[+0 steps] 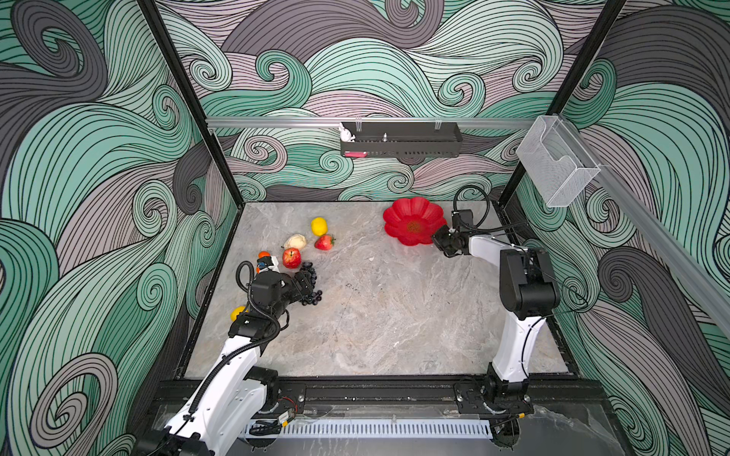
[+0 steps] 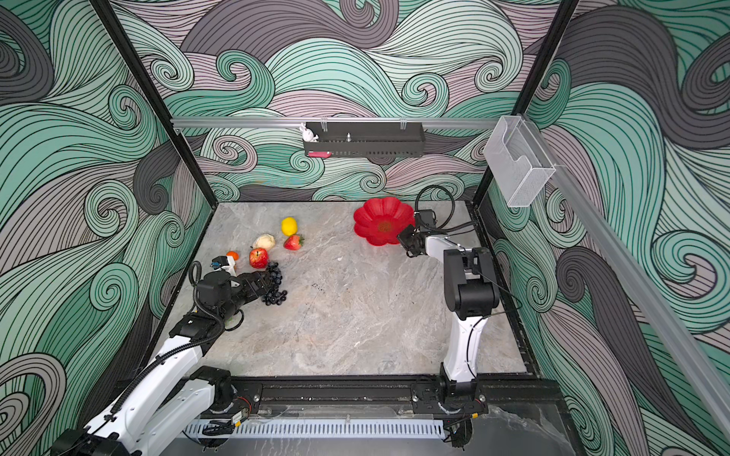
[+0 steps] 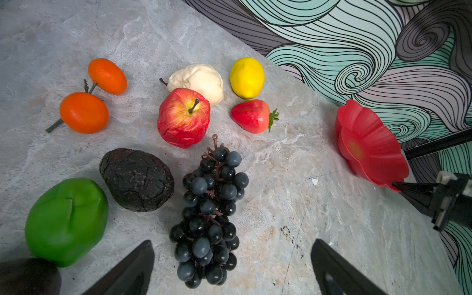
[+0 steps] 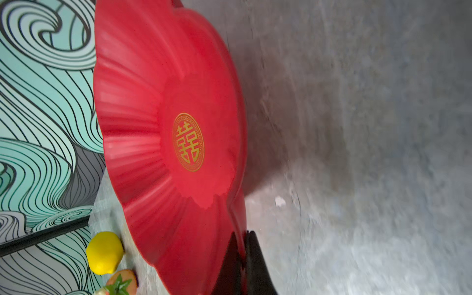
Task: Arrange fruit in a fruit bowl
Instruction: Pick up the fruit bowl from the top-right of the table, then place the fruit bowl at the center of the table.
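The left arm (image 1: 237, 363) half hides a yellow fruit (image 1: 236, 312); the right wrist view's strawberry (image 4: 120, 281) is cut off.

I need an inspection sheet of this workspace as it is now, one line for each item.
Surface: grey marbled tabletop, dark specks near its middle.
Job's things: fruit bowl empty, far right; apple, lemon, strawberry, beige piece, grape bunch, two oranges, green bell pepper, avocado lie at left, outside it.
Clutter: white rabbit figure on the black wall tray.
Grippers: left gripper open over the grape bunch; right gripper shut on the bowl's rim.
Cables: black hose looped behind the left gripper; black cable looped above the right gripper.
Surroundings: wave-patterned walls; clear bin hung at the right.
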